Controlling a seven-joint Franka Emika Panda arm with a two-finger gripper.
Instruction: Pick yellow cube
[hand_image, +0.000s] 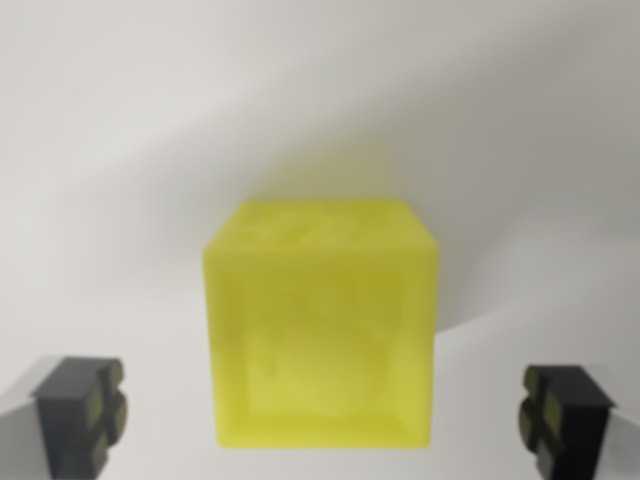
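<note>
Pincer (322, 415) spread wide, holding nothing: one dark fingertip (82, 413) at the lower left of the frame, the other at the lower right, each clearly apart from the cube's sides. Yellow cube (322, 325) sits centre to lower centre of the frame, between the two fingertips, resting on a plain pale surface (130, 150). Cube is translucent, slightly out of focus; faint moulded relief on its near face, not legible. Top face visible, so the camera looks down at a slant. Soft shadow falls to the cube's right.

Step judged: approach and alignment done or nearly so, grasp not yet made. Next move calls for closing both fingers evenly on the left and right faces, perhaps after a little more descent; the lower edge of the frame hides how deep the fingertips reach
</note>
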